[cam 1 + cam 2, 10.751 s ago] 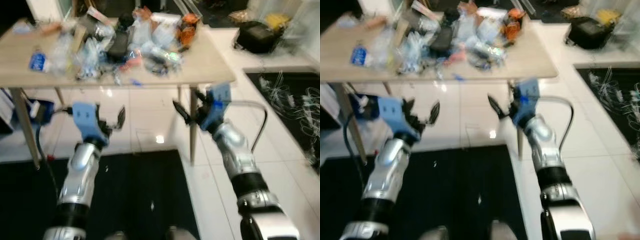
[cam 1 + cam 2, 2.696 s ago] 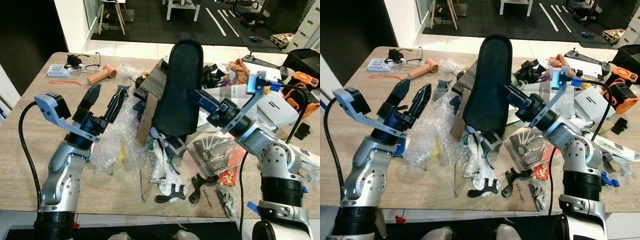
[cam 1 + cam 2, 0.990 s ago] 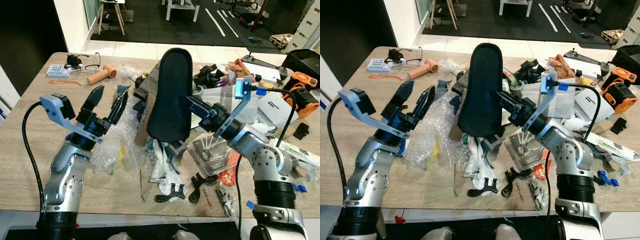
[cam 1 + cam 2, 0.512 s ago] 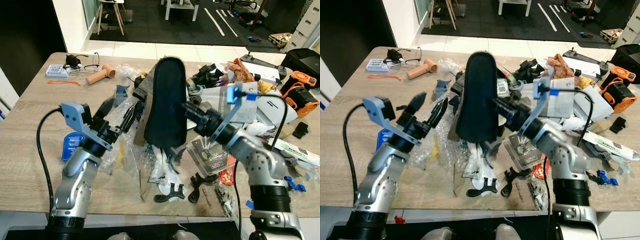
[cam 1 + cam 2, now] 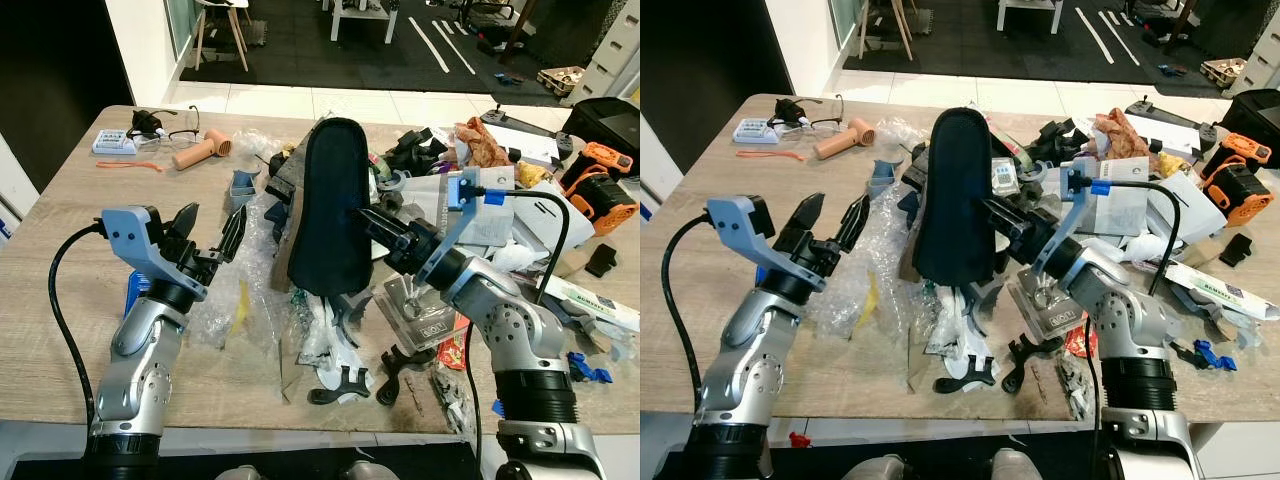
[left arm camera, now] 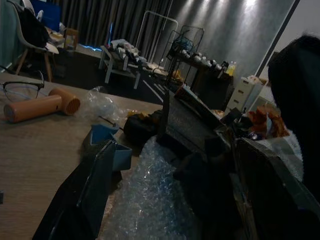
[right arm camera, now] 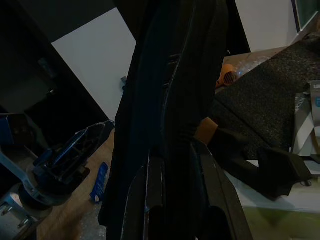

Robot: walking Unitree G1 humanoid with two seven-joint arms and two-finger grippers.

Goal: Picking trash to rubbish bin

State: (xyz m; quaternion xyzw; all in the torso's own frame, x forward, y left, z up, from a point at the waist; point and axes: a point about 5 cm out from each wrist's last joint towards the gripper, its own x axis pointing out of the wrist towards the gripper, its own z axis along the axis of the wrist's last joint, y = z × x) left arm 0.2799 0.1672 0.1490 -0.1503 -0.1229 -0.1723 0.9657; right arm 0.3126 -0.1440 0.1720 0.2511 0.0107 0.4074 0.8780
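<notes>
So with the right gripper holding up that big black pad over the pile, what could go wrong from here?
The right gripper pinches the black pad only at one edge, so it may swing or slip. Its lower end hangs above the clutter and could drag pieces off the table. The open left gripper hovers near the bubble wrap and might snag it.

A long black padded piece (image 5: 328, 205), oval with a rounded top, stands nearly upright above the middle of the cluttered counter (image 5: 60, 330). It leans a little to the left. The jaws of the right gripper (image 5: 372, 222) hold its right edge.
</notes>
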